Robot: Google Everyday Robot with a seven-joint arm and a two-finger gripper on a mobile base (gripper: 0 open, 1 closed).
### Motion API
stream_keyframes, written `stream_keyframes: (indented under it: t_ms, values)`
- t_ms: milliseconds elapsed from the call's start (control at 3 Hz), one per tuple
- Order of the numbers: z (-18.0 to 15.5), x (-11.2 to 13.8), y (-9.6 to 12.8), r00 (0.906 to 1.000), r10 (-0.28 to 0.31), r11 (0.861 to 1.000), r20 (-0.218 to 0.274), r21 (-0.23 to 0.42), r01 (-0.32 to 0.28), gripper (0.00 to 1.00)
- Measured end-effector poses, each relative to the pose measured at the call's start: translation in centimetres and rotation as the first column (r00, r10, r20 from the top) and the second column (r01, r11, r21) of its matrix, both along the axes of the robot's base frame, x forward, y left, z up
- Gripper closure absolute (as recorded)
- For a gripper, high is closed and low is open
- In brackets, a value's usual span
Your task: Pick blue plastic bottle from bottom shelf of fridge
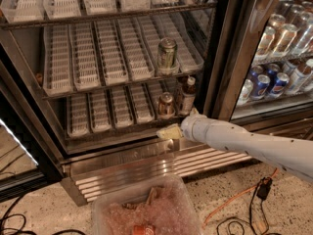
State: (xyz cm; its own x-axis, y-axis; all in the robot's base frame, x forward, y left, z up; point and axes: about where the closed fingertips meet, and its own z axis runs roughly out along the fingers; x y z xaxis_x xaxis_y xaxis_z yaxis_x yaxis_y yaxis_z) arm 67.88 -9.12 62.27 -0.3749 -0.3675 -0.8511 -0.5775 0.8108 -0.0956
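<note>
One white-capped blue plastic bottle (188, 96) (dark contents) upright; gripper (169, 131) low beside it, jaws unreadable.

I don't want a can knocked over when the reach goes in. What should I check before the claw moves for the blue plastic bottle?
1. Fridge open to the arm: ok. The fridge shows no door across the racks.
2. Bottle upright: ok. The blue plastic bottle stands at the right end of the bottom shelf.
3. Claw lined up: not ok. The claw sits outside the shelf's front edge, below and left of the bottle.
4. Room beside the bottle: not ok. A copper-topped can stands close on its left.
5. Can touching bottle: cannot tell.
</note>
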Motion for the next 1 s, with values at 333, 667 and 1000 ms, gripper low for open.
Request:
stream_keyframes:
  t_ms: [333, 667, 1000]
  values:
    - [-1.4, 0.8, 0.6, 0.9993, -0.02, 0.999, 0.032, 0.029, 0.019, 0.0]
    - [-2.2, 1.1, 1.1, 0.9955, -0.05, 0.999, 0.08, 0.026, 0.048, 0.0]
    - [-2.4, 1.3, 1.3, 0.987, -0.1, 0.995, 0.125, 0.022, 0.098, 0.0]
